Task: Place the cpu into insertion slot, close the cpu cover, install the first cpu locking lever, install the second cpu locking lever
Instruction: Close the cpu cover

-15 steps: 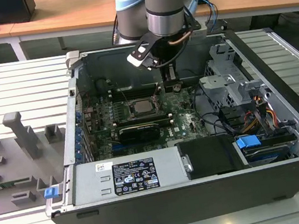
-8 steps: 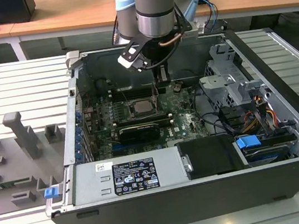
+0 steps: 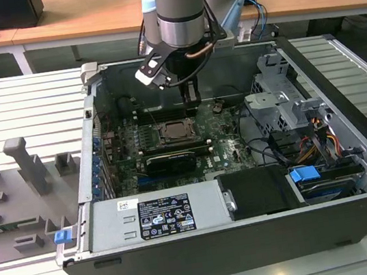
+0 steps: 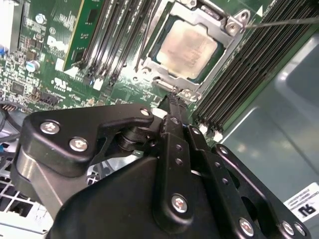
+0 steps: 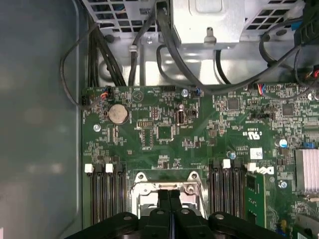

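Note:
The cpu (image 4: 187, 47), a pale silvery square, lies in the socket on the green motherboard (image 5: 164, 132). The cpu cover (image 4: 225, 31) lies flat around it, its window framing the chip. In the exterior view the socket (image 3: 177, 131) sits mid-board. My gripper (image 4: 173, 97) is shut with nothing between its fingers, and its tip is right at the cover's edge. In the first wrist view the gripper (image 5: 168, 196) points down at the cover's silvery hinge edge (image 5: 164, 187). A thin lever rod (image 4: 284, 22) runs outward from the socket's corner.
Black memory slots (image 5: 107, 194) flank the socket on both sides. A black card (image 3: 171, 161) lies in front of the socket. The drive cage (image 3: 282, 105) and cables fill the exterior view's right. The case wall (image 5: 40, 124) stands close beside the board.

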{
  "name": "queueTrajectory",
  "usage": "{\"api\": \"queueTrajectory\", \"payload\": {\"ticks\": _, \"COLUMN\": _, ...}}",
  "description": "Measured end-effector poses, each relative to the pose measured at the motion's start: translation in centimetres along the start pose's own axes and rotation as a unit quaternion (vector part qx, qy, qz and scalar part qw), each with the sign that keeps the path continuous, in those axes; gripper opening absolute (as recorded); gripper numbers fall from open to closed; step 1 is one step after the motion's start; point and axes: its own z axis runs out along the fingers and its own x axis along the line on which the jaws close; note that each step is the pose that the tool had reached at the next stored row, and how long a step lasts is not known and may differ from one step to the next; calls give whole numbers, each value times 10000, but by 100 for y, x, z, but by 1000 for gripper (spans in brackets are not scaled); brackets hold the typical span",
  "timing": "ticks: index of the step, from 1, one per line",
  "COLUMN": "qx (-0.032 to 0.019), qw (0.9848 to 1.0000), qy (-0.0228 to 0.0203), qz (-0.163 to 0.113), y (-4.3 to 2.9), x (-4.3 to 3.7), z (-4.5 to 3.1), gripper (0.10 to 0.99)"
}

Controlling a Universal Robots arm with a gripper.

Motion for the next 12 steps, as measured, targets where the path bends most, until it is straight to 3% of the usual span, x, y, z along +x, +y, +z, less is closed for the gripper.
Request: {"api": "queueTrajectory", "payload": {"ticks": 12, "qx": 3, "qw": 10000, "qy": 0, "qz": -1, "y": -163, "x": -4, "z": 20, "gripper": 106}}
